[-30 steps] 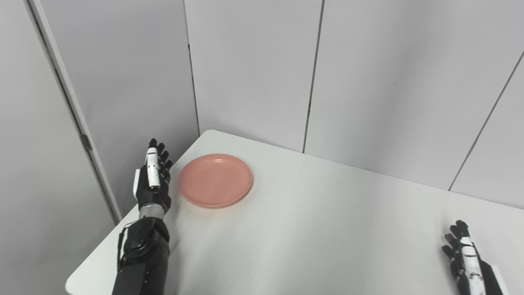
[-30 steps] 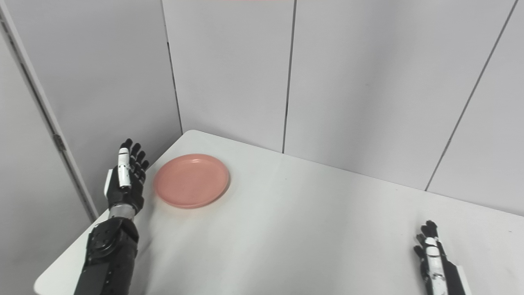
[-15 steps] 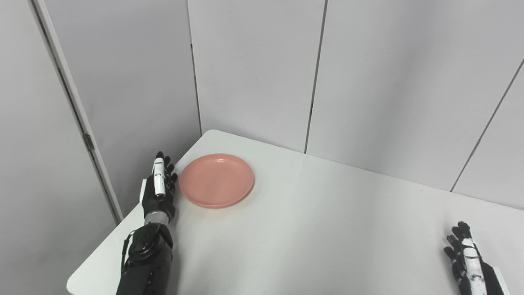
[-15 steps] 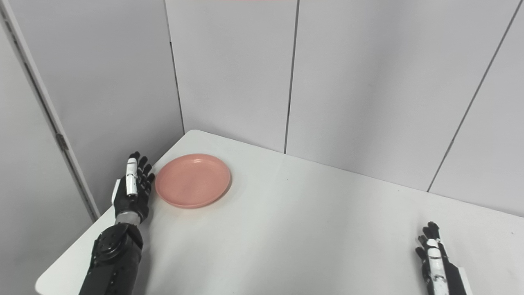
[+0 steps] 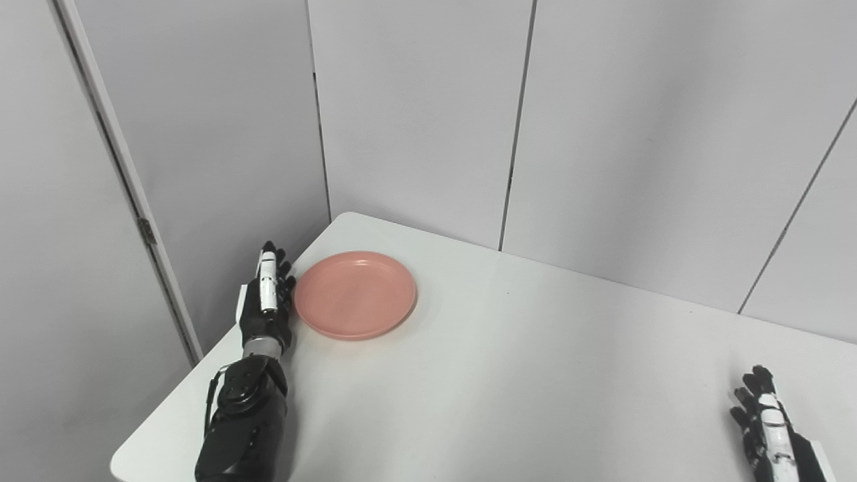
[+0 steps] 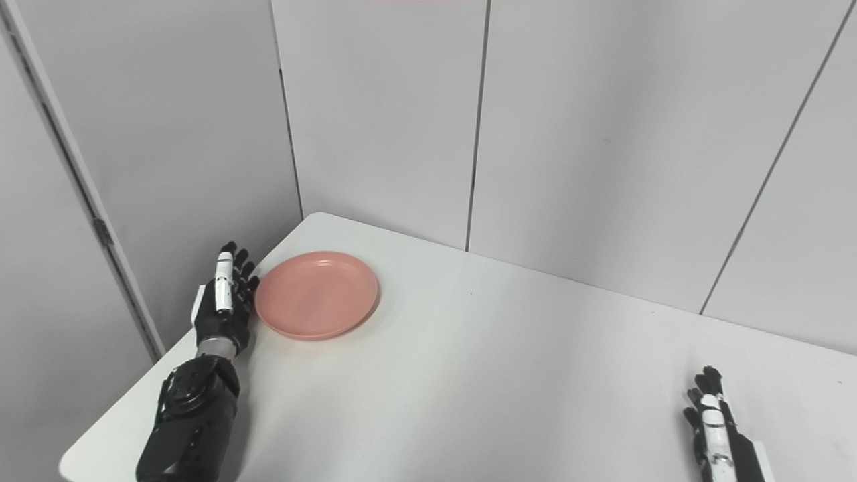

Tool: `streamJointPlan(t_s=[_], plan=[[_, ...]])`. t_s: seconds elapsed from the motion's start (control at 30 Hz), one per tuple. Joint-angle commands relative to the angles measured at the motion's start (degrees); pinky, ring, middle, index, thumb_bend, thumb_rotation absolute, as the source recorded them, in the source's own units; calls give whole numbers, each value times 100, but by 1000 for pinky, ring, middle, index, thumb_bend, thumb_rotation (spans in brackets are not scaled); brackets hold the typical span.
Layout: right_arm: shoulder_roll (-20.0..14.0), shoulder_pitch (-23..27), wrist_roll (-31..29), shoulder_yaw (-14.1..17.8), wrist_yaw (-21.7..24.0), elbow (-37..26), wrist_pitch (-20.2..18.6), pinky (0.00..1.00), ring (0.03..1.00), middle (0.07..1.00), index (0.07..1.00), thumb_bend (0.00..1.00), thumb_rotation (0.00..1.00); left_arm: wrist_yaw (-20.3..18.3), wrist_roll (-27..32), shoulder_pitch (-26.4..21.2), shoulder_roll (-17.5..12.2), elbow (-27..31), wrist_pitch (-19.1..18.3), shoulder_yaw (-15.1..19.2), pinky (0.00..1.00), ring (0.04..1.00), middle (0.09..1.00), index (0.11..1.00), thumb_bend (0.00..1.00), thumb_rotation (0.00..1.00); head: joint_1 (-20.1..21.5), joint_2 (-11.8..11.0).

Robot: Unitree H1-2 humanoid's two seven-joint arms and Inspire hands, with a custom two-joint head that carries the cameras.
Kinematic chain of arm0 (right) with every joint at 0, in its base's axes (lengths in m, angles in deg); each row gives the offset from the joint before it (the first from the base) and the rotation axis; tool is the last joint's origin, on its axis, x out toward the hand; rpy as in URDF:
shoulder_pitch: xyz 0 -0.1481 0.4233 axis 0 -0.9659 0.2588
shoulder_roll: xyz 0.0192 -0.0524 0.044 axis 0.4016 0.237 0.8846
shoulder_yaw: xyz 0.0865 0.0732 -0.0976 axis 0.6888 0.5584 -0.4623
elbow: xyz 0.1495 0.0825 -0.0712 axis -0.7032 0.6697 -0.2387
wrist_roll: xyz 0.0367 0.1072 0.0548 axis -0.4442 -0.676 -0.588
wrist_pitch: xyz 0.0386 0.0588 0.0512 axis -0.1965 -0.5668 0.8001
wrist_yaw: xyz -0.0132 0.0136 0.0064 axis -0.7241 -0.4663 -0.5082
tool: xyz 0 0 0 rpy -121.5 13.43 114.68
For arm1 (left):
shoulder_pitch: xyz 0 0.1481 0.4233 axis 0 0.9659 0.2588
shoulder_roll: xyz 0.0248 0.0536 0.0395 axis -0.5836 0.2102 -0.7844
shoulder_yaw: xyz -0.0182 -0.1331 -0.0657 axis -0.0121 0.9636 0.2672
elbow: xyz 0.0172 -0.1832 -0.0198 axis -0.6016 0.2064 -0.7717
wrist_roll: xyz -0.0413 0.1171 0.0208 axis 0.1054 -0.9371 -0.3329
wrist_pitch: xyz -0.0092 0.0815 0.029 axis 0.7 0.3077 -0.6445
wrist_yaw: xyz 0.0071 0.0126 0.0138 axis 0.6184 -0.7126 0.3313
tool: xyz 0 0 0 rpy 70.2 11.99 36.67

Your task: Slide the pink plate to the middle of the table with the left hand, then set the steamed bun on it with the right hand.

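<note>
The plate (image 5: 355,294) is sitting on the table (image 5: 509,388) near its far left corner — the left hand (image 5: 266,304) just left of it, the right hand (image 5: 770,432) lying well apart, near right.

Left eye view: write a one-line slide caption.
Open left hand beside the pink plate near the table corner; right hand waits.

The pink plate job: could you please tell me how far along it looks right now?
Nothing looks finished. The pink plate sits near the table's far left corner, not the middle. In hand: the left hand, open and edge-on, is right beside the plate's left rim, placed to push; contact is unclear. Left: the slide to the middle, then the bun, which is not in view. The right hand waits open at the lower right.
</note>
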State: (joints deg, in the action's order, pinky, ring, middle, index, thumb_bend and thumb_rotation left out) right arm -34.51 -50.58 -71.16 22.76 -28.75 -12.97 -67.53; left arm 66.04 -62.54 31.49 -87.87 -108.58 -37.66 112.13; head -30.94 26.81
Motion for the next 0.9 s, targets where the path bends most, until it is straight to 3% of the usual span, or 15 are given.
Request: streamJointPlan(t_s=[0.0,0.23,0.67,0.87], plan=[[-11,-146,6,12,-39,19,-96,1000,1000,1000,1000,4,1000,-57,-55,-86,5,-151,-75,-96,998,985,987,990,391,1000,10,7],[42,-199,33,-9,-99,-166,-295,1000,1000,1000,1000,16,1000,-280,-16,-225,128,-455,-160,-314,972,972,976,976,399,1000,117,39],[53,-213,-1,-64,-19,-64,-135,1000,1000,1000,1000,40,1000,-668,-92,-348,260,-863,-396,-821,952,949,951,947,409,1000,375,120],[107,-231,72,-85,-98,-23,-106,1000,1000,1000,1000,86,1000,-865,-132,-320,351,-779,-595,-1042,940,942,948,943,414,1000,659,197]])
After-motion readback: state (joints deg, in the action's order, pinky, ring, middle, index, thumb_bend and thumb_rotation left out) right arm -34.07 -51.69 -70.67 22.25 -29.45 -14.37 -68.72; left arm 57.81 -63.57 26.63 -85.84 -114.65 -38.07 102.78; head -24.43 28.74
